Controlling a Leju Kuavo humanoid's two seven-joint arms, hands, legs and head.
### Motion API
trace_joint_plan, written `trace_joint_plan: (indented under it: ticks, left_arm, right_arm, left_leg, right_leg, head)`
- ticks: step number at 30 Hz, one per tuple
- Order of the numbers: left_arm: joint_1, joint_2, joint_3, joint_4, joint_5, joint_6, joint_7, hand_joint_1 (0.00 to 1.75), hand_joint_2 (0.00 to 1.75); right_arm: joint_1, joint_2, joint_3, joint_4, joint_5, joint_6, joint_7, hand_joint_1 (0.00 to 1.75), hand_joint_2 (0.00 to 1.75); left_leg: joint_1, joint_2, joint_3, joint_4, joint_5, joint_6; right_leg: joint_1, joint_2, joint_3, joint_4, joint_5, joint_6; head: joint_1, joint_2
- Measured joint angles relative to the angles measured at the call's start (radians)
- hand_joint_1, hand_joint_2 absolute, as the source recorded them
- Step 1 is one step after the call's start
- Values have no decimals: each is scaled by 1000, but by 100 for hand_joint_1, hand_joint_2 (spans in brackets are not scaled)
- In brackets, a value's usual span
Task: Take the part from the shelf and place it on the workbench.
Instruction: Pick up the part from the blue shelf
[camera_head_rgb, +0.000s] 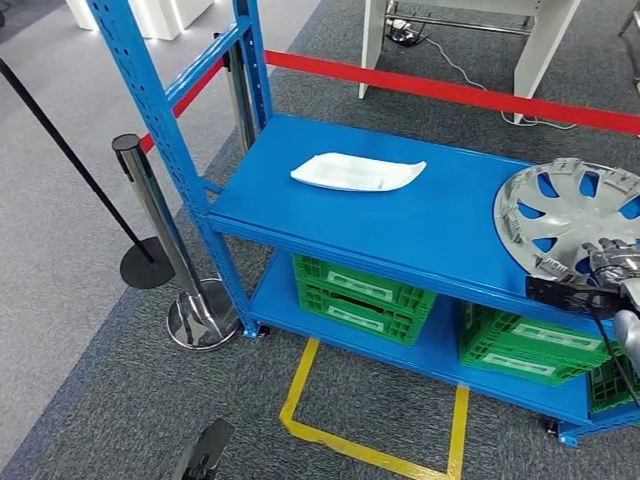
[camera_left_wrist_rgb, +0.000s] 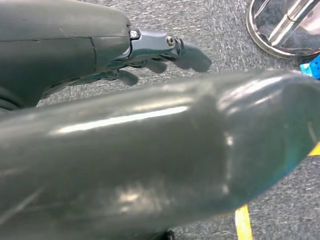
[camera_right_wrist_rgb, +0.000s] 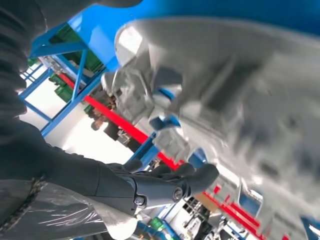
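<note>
At hubcap (camera_head_rgb: 571, 215) rim, right robot hand (camera_head_rgb: 613, 262); wrist view shows underside.

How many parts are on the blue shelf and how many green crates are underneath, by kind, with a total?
Silver wheel covers on the top shelf, at its right end: 1
White parts on the top shelf: 1
Green crates on the lower shelf: at least 5, namely and
Total: at least 7

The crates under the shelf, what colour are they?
Green crates, with pale labels, clearest in the head view.
</note>
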Motion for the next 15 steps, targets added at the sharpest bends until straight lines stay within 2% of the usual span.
trace_joint_plan:
  ticks: [2,4,5,6,7,8,10,11,12,15]
  left_arm:
    - [-1,1,0,0,0,0,0,0,0]
    - [-1,1,0,0,0,0,0,0,0]
    - [0,1,0,0,-1,0,0,0,0]
    - [1,1,0,0,-1,0,1,0,0]
    - [1,1,0,0,-2,0,1,0,0]
    - [1,1,0,0,-3,0,1,0,0]
    - [-1,1,-1,0,-4,0,1,0,0]
    - [-2,1,-1,0,-5,0,1,0,0]
    - [-3,1,-1,0,-5,0,2,0,0]
    - [-3,0,-1,0,-5,0,2,0,0]
  right_arm:
    - [1,0,1,-4,-1,3,-1,0,175]
    - [5,0,2,-4,-3,9,-2,0,175]
    - [7,0,3,-4,-4,11,-1,0,175]
    - [9,1,3,-4,-5,14,0,0,175]
    - [11,1,3,-3,-5,16,2,0,175]
    - [11,1,3,-1,-5,17,3,0,175]
    - [14,1,4,2,-5,19,3,0,175]
    - [16,1,4,3,-5,19,3,0,175]
    - [18,1,4,5,-5,19,3,0,175]
    - [22,0,5,8,-5,20,3,0,175]
  left_leg:
    - [2,1,-28,67,-41,-11]
    - [5,3,-89,198,-100,-18]
    - [5,3,-116,252,-116,-19]
    - [6,3,-129,277,-115,-18]
    - [5,3,-124,262,-95,-16]
    - [5,3,-101,212,-61,-11]
    - [2,3,-38,74,1,2]
    - [0,3,-17,26,14,7]
    - [-2,3,-6,0,17,10]
    - [-1,2,-1,-14,18,19]
  right_leg:
    - [-4,-1,3,-2,0,-11]
    - [-2,-2,4,-2,-2,-17]
    - [-1,-3,5,-2,-3,-18]
    - [-1,-2,5,-2,-3,-18]
    - [0,-2,7,-2,-3,-19]
    - [1,-1,9,-2,-4,-18]
    - [5,-1,10,-1,-6,-15]
    - [6,-1,9,0,-6,-12]
    - [7,-1,8,0,-6,-8]
    - [5,-2,4,-2,-8,8]
  head:
    - [-3,0]
    - [-6,0]
    - [-6,0]
    - [-6,0]
    - [-6,0]
    - [-6,0]
    - [-6,0]
    - [-5,0]
    - [-5,0]
    - [-5,0]
